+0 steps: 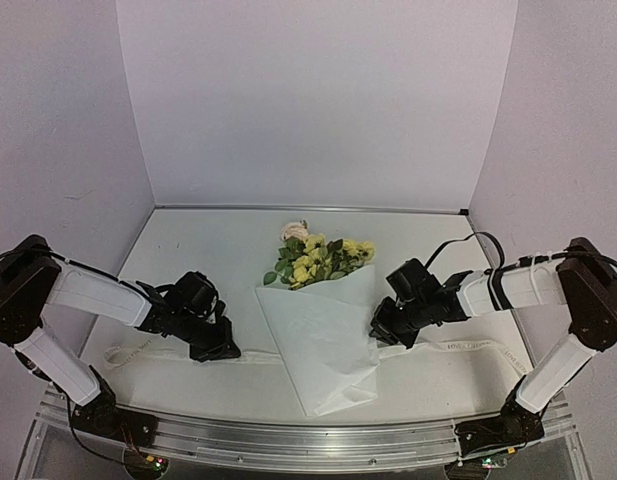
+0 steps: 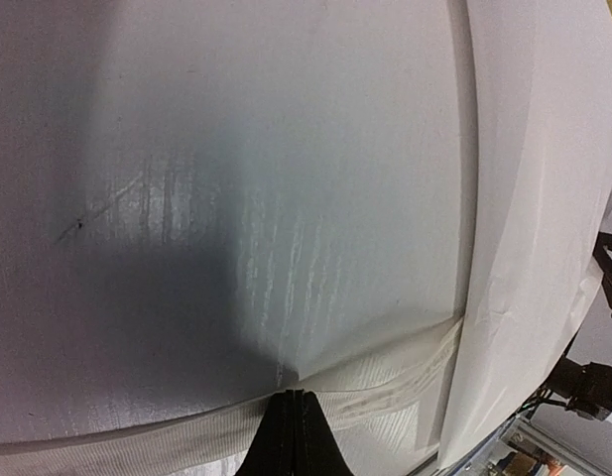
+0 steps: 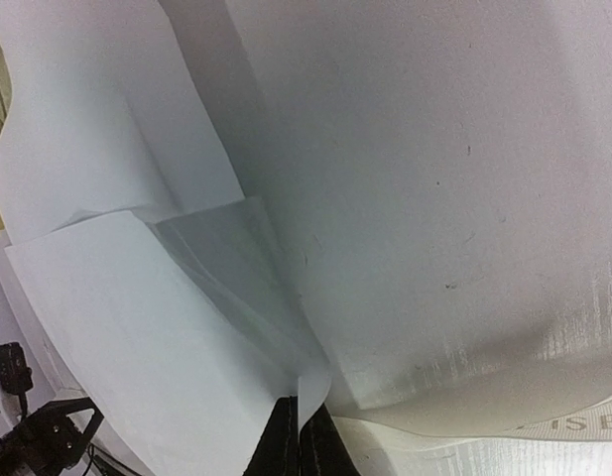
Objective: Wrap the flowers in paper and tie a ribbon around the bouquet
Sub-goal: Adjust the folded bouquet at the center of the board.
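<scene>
1. Lilac walls (image 1: 318, 100) and a white table (image 1: 208, 250) fill the overhead view. At frame centre lies the bouquet (image 1: 318, 300), flowers (image 1: 318, 258) toward the top, with the ribbon (image 1: 468, 348) passing under its paper (image 1: 328, 360) from lower left to lower right. Uneven pulls on the two ends could, I judge, roll the bouquet and loosen the wrap. The left gripper (image 1: 223, 350) sits on the ribbon left of the bouquet, and the right gripper (image 1: 380, 335) is at the bouquet's right edge. Jaw gaps are unreadable here.
2. Left wrist view: the ribbon (image 2: 385, 382) is thin and floppy, so a sharp tug might slip it free. Jaws are closed at bottom centre, pinching the ribbon, which tents up at the tips. Paper (image 2: 544, 198) fills the right side.
3. Right wrist view: a flap of paper (image 3: 310, 382) curls at the tips and may get caught and torn. Jaws are closed at bottom centre. The ribbon (image 3: 563, 426) reaches them from lower right, but whether they grip ribbon, paper or both I cannot tell.
</scene>
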Tool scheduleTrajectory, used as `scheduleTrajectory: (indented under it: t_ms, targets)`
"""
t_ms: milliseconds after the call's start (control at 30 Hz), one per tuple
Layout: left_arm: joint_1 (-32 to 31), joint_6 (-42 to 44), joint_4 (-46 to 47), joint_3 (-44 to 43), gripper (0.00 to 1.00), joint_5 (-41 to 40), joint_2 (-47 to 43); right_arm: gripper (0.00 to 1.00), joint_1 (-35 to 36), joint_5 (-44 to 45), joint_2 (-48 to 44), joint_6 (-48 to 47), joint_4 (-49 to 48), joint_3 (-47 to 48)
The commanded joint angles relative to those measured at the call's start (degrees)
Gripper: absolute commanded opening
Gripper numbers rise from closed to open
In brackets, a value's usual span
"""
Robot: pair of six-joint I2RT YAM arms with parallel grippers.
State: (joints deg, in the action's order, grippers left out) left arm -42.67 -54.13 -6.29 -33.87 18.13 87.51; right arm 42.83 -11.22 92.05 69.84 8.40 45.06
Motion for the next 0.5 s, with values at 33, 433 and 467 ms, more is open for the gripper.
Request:
scheduleTrajectory:
  t_ms: [33, 433, 467]
  targets:
    - [-1.13, -0.83, 1.99, 0.50, 0.01, -1.57, 1.85, 0.01, 1.18, 1.12, -2.15, 6.74, -0.31, 0.00]
    - [-1.28, -1.39, 1.88, 1.41, 0.00, -2.38, 1.31, 0.00, 2.57, 0.52, -5.06, 15.77, -6.46, -2.35]
    - [-1.24, -1.42, 1.62, 1.43, 0.00, -2.44, 1.21, 0.00, 2.73, 0.31, -4.78, 16.57, -7.37, -2.55]
